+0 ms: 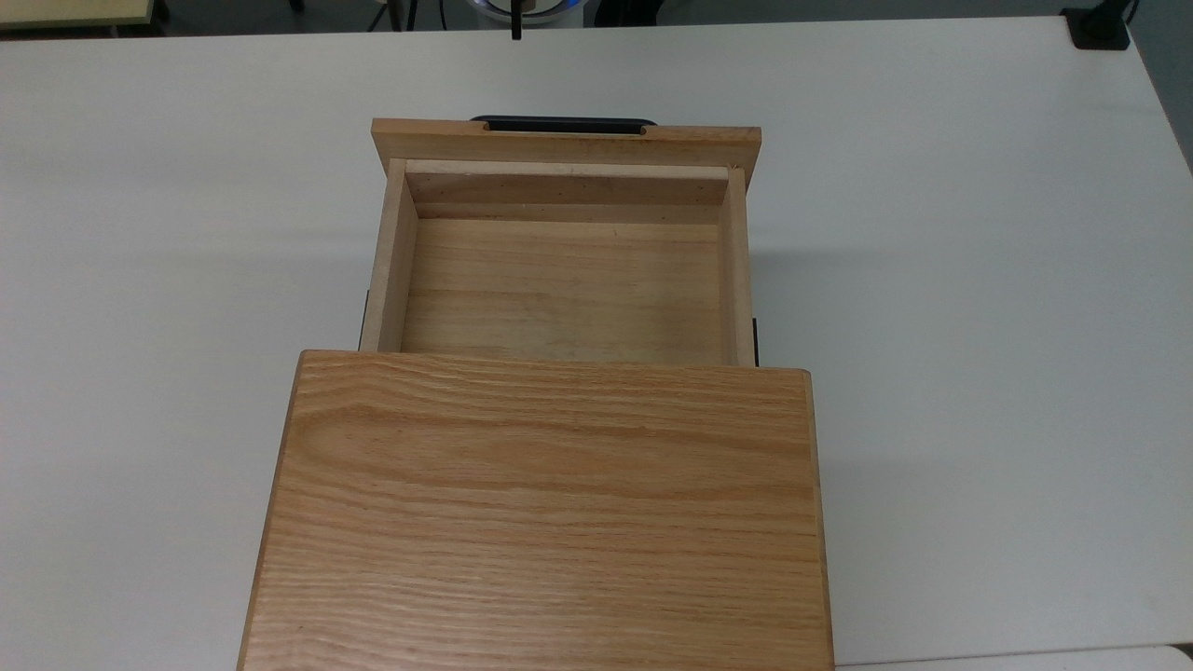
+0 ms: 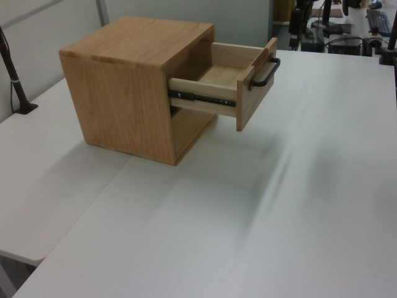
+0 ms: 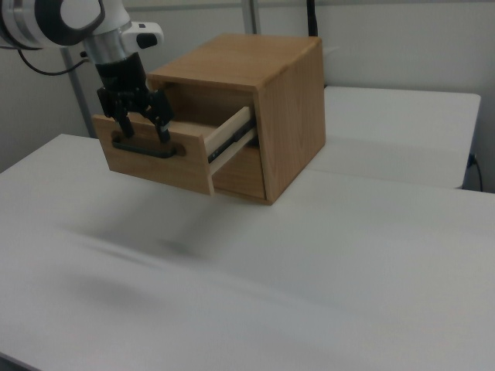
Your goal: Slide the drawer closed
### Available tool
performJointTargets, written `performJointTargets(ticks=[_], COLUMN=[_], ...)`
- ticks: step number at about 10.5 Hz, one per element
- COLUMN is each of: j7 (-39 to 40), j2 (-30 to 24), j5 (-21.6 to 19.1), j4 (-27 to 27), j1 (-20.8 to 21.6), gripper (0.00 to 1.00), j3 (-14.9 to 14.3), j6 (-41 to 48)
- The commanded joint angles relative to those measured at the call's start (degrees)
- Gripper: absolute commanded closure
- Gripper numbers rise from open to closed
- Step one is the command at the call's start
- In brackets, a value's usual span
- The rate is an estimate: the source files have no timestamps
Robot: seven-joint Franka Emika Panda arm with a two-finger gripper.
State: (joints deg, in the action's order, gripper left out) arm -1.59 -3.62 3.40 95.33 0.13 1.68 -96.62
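A light wooden drawer stands pulled well out of an oak cabinet on a white surface. In the right view, the tool hangs out in front of the drawer, clear of the black bar handle, its 2 fingers spread wide, gripping nothing.

The light wooden box-shaped drawer juts from the upper part of the large oak cabinet, which stands on the white table. In the top view the drawer fills the upper centre and the cabinet the lower centre, the thin black metal bar handle on the drawer's far front panel. In the right view the black two-finger gripper sits upper left, fingertips well short of the handle (the cabinet lies to the right view's right).
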Motion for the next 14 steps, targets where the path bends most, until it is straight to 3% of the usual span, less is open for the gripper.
performJointTargets(ticks=[1, 8, 10, 11, 13, 14], j7=[0.44, 1.23, 11.54, 19.17, 19.17, 17.16], j2=[0.11, 0.11, -0.33, -0.07, 0.02, -0.07], j5=[0.74, 0.74, 0.74, 1.26, 2.05, 2.05], j4=[-0.15, -0.05, 1.52, 1.70, 2.40, 3.80], j1=[0.58, 0.58, 0.31, 0.49, 0.66, 0.66], gripper=[0.00, 0.00, 0.00, 0.02, 0.17, 0.18], j3=[0.07, 0.08, -0.01, 0.16, 1.65, 2.96], j6=[1.00, 1.09, 1.43, 1.70, 3.10, 2.67])
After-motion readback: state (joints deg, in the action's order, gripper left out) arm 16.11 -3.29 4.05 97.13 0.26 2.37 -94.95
